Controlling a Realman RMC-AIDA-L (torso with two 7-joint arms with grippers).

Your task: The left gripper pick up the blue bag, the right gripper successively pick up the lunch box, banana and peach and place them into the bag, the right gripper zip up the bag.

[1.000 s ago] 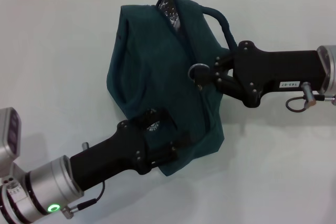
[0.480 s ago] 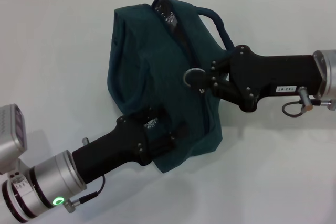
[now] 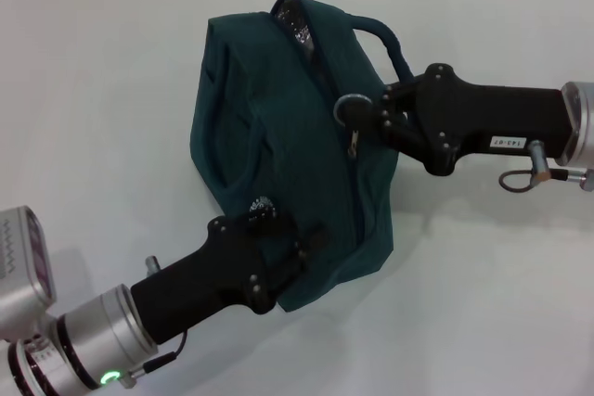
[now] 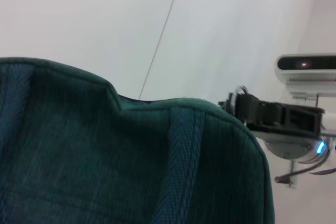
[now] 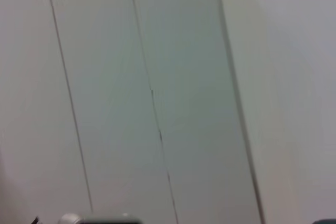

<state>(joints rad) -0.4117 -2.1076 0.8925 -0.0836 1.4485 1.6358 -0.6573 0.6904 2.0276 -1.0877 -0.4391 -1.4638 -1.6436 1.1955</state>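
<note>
Right gripper [image 3: 364, 118] was at the zipper ring [image 3: 350, 108] on top of the bag [image 3: 278, 146]. Its tips were closed on the ring, pinching it. The black wrist reached in from the right side, over the white desk [image 3: 102, 99].

Below the ring, toward the left gripper, the zipper line ran down the middle of the bag and looked shut. A small metal tab [image 3: 354, 143] hung just under the ring. Above the ring, away from both grippers, the bag was open a little at its far end. Some shiny silver lining [image 3: 295, 23] showed in that gap. One padded handle [image 3: 385, 39] curved up just behind the right gripper.

The left gripper [image 3: 278, 243] was at the near bottom corner of the bag, pressed right against the cloth. I could not tell if its fingers were open or closed, because the cloth and the wrist hid them. Its arm had a green ring light [image 3: 109, 378] near the bottom edge.

The left wrist view showed the bag's cloth [image 4: 105, 156] up close, with a strap [image 4: 181, 161] sewn on it.

The lunch box, banana and peach could not be seen.
</note>
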